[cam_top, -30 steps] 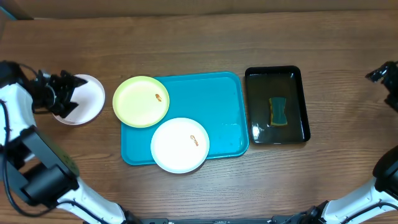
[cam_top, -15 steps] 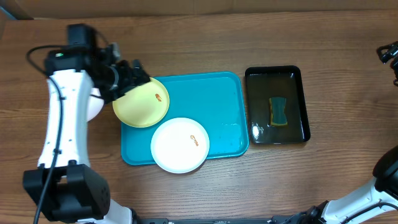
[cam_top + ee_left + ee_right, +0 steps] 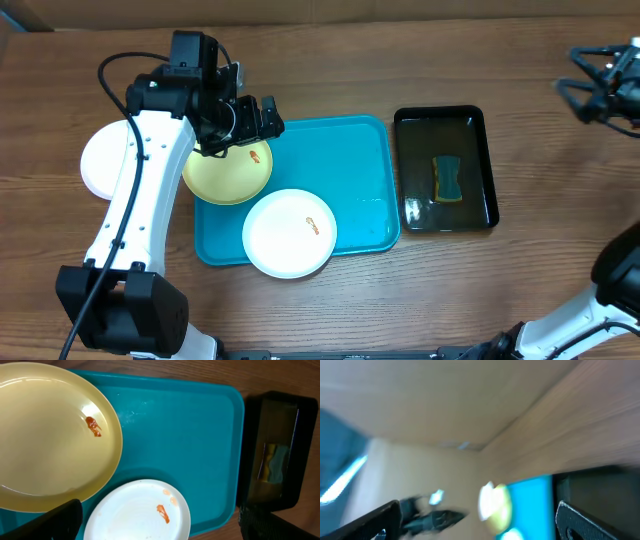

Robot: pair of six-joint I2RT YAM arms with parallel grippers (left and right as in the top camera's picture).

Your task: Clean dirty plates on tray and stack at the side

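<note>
The turquoise tray (image 3: 350, 170) lies mid-table. A pale yellow-green plate (image 3: 225, 180) with an orange smear overlaps its far-left corner, and a white plate (image 3: 290, 232) with a smear overhangs its front edge. Another white plate (image 3: 105, 165) rests on the table to the left. My left gripper (image 3: 262, 122) hovers open over the yellow-green plate's far rim. The left wrist view shows the yellow-green plate (image 3: 50, 435), the white plate (image 3: 137, 512) and the tray (image 3: 185, 435) below my empty left gripper (image 3: 160, 520). My right gripper (image 3: 575, 75) is open at the far right. The right wrist view is blurred; my right gripper (image 3: 477, 520) is empty there.
A black tray (image 3: 482, 160) holding liquid and a blue-green sponge (image 3: 448, 178) stands right of the turquoise tray. The left arm's white link (image 3: 135, 200) stretches over the table's left side. A cardboard wall lines the far edge.
My left arm has swung right from the white plate on the table's left to above the yellow-green plate. My right gripper has moved in from the right edge.
</note>
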